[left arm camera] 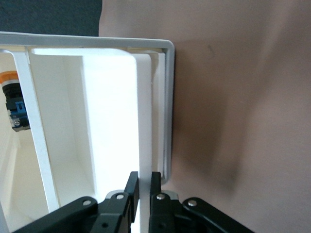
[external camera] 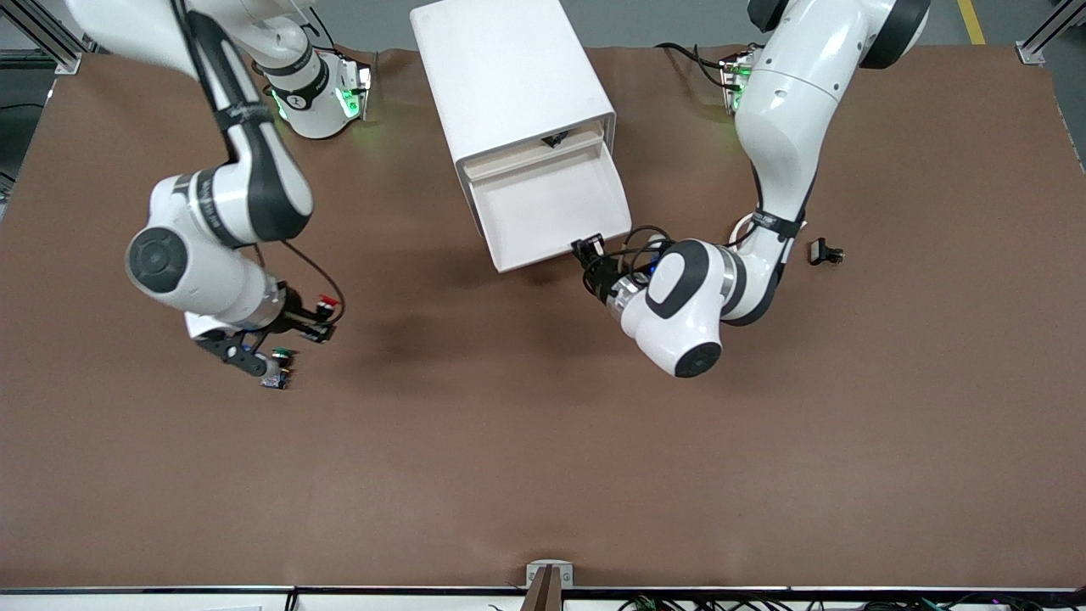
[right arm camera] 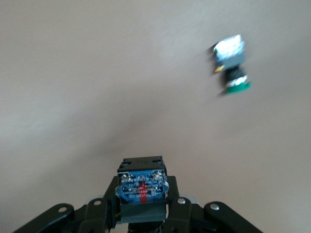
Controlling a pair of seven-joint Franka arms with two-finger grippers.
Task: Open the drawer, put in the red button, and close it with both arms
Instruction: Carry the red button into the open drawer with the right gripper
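Note:
The drawer [external camera: 551, 212] stands pulled out of the white cabinet [external camera: 509, 76], and its tray shows bare. My left gripper [external camera: 588, 249] is shut on the drawer's cream front wall at the corner toward the left arm's end. In the left wrist view its fingers [left arm camera: 131, 187] pinch that thin wall [left arm camera: 144, 121]. My right gripper [external camera: 321, 312] is shut on the red button [external camera: 325, 301] over the table toward the right arm's end. In the right wrist view the button's blue underside [right arm camera: 142, 187] shows between the jaws.
A green-capped button [external camera: 281, 355] lies on the brown table beside my right gripper; it also shows in the right wrist view [right arm camera: 231, 63]. An orange-capped button [left arm camera: 12, 102] lies deeper in the cabinet. A small black part [external camera: 825, 252] lies toward the left arm's end.

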